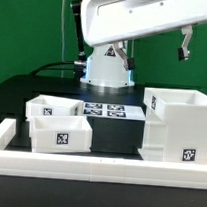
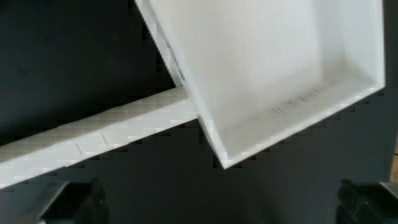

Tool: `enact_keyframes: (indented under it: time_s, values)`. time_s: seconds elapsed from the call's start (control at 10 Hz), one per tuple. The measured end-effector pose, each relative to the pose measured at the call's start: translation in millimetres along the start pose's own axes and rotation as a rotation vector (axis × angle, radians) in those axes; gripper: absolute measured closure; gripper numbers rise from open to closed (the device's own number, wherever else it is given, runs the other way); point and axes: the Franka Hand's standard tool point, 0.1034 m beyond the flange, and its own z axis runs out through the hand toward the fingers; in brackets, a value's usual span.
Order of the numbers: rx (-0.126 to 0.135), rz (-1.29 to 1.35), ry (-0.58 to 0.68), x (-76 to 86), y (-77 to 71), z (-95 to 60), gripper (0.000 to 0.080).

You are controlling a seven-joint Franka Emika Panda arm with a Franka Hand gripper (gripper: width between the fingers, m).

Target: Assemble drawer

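The drawer's large cube-shaped housing (image 1: 176,127) stands open-topped on the exterior view's right, with a tag on its front. Two shallow white trays (image 1: 51,109) (image 1: 61,136) sit one behind the other on the exterior view's left, each with a tag. My gripper (image 1: 183,43) hangs high above the housing, touching nothing. In the wrist view the housing (image 2: 267,70) shows from above as a white hollow box. My gripper (image 2: 222,206) is open and empty, with one dark fingertip (image 2: 71,204) at each side of the picture.
A long low white rail (image 1: 97,169) edges the table's front and the exterior view's left side; it also crosses the wrist view (image 2: 89,142). The marker board (image 1: 106,110) lies flat to the right of the rear tray, before the robot's base (image 1: 107,72).
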Motion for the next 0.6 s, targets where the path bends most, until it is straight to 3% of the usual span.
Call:
enact_keyframes:
  time_s: [0.1,0.4,0.6]
  values:
    - [-0.004,-0.088,-0.001,0.6,4.2,-1.3,0.015]
    - [-0.076,-0.361,-0.02,-5.5,68.8,-11.7,0.015]
    - [-0.116,-0.494,-0.037,-13.8,95.0,-4.4,0.015]
